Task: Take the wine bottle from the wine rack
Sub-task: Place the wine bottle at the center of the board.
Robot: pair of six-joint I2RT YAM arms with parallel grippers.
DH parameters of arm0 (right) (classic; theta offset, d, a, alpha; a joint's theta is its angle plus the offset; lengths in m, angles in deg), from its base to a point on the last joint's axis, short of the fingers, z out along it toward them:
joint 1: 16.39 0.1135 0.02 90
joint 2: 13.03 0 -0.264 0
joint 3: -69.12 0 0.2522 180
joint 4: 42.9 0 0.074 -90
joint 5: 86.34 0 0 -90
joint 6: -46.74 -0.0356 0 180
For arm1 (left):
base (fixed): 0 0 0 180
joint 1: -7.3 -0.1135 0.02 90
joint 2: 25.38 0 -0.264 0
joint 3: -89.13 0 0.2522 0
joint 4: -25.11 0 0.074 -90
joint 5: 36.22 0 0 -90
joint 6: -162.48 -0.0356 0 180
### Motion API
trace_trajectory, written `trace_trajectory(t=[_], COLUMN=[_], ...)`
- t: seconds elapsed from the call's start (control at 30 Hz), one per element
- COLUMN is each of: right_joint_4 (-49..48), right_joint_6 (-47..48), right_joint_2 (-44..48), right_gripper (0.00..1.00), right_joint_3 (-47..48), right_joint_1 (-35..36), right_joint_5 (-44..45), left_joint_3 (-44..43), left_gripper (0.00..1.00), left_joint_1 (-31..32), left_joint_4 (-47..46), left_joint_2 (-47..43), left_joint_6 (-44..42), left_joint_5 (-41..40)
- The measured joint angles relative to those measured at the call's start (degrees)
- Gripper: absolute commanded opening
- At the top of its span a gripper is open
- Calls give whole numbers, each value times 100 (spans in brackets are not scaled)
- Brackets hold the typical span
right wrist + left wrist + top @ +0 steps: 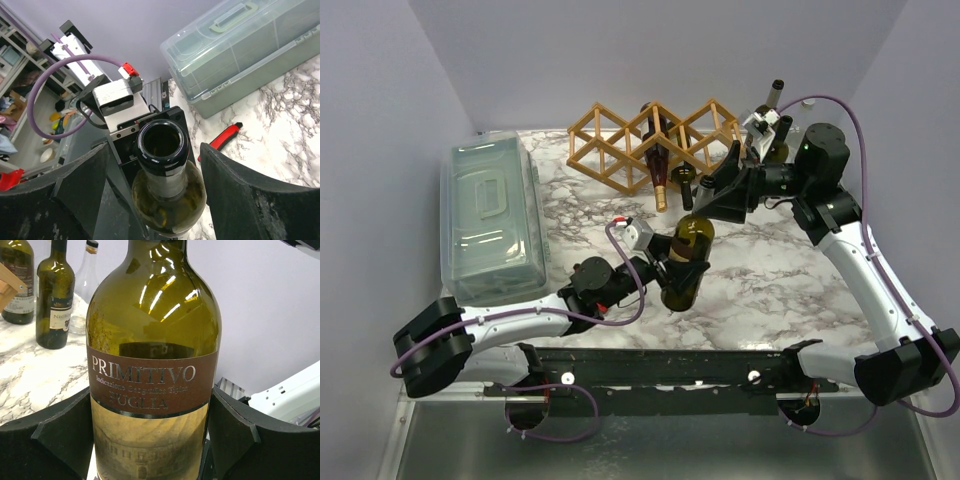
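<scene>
Already clear of the rack (620,140), the wine bottle (688,250) sits near the centre of the overhead view, well below the wooden lattice at the top of the frame and raised above the marble bench (770,270). The left gripper (675,268) pinches it across the labelled body, and the left wrist view shows a black pad pressed against each side of the glass (152,380). Its long axis runs from the lower centre up toward the upper right, so the open mouth (162,145) points straight at the right gripper (720,190), which is the nearer one to the neck. That gripper is spread, with one finger on each side of the neck and a gap showing on both sides in the right wrist view, so it is not gripping yet. The next move probably turns on this lineup: the neck lies between the spread fingers, ready to be pinched if a handover is intended. A second bottle (657,165) lies in the rack's middle cell, neck pointing down the frame.
</scene>
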Motion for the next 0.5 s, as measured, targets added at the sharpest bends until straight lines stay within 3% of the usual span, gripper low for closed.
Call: trace_trajectory(t=[0.2, 0.3, 0.43, 0.5], right_joint_4=[173, 225, 275, 308], right_joint_6=[234, 323, 426, 481], right_joint_2=[-22, -39, -52, -55], right_gripper=[70, 61, 39, 18], right_joint_3=[0, 0, 0, 0], right_joint_1=[2, 2, 0, 0], right_joint_5=[144, 190, 212, 227], left_joint_3=[-15, -17, -17, -17], left_gripper=[0, 0, 0, 0], left_joint_1=[9, 9, 9, 9], left_joint_4=[-57, -68, -81, -111], left_joint_2=[107, 151, 184, 199], left_joint_6=[87, 103, 116, 118], left_joint_5=[105, 120, 131, 133])
